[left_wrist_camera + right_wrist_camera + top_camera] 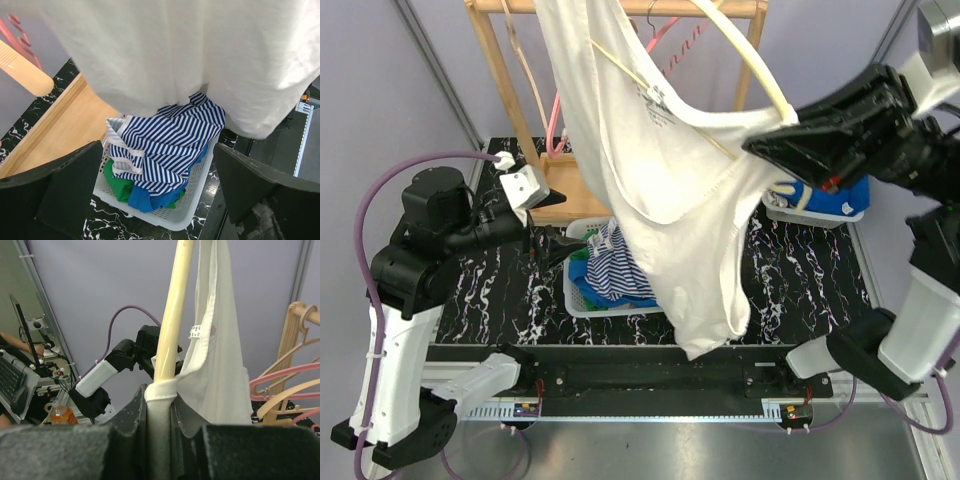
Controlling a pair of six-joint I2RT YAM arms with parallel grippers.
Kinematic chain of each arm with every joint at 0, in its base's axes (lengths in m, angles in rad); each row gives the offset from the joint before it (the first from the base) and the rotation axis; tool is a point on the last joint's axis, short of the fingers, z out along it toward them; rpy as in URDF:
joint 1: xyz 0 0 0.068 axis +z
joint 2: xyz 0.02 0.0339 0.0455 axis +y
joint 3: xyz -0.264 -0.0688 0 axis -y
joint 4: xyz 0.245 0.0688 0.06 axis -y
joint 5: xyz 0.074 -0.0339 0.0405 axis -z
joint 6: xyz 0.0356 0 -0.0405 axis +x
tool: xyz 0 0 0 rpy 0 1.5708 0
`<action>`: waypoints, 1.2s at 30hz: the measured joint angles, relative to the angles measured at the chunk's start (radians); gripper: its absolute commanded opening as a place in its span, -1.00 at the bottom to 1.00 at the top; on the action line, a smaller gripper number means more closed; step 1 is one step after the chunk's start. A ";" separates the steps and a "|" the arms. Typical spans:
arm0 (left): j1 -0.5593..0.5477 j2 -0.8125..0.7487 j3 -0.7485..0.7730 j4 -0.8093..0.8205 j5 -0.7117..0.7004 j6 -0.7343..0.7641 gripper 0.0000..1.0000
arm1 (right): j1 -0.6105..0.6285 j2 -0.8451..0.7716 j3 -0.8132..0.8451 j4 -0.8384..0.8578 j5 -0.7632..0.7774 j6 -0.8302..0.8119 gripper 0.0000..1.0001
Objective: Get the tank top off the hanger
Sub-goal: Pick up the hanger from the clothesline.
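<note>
Colour rundown: the tank top (670, 180) is white, with small dark print inside the neck. The hanger (750, 60) is a pale cream wood tone. In the white plastic basket (170, 217) there's a navy-and-white striped shirt (165, 145), a bright green garment (116, 186) and a royal blue garment (145, 199). The tabletop (800, 270) is black marble-look with white veins. The spare hangers (557, 130) are pink and pale wood, the rack (498, 70) light wood, and the cable (450, 154) purple.
</note>
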State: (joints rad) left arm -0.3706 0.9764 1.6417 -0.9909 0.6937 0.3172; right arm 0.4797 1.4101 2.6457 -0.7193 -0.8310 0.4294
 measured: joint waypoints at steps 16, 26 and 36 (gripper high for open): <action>0.005 -0.016 -0.011 -0.009 -0.002 0.017 0.98 | 0.000 0.153 0.114 0.421 -0.001 0.143 -1.00; 0.005 -0.032 -0.054 -0.003 -0.014 0.016 0.98 | 0.000 0.131 0.116 0.597 0.095 0.153 -1.00; 0.005 -0.032 -0.054 -0.002 -0.018 0.016 0.98 | 0.000 0.187 0.126 0.729 0.176 0.107 -1.00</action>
State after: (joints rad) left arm -0.3653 0.9447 1.5879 -0.9932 0.6758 0.3336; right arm 0.4797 1.5974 2.7720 0.0093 -0.6552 0.5365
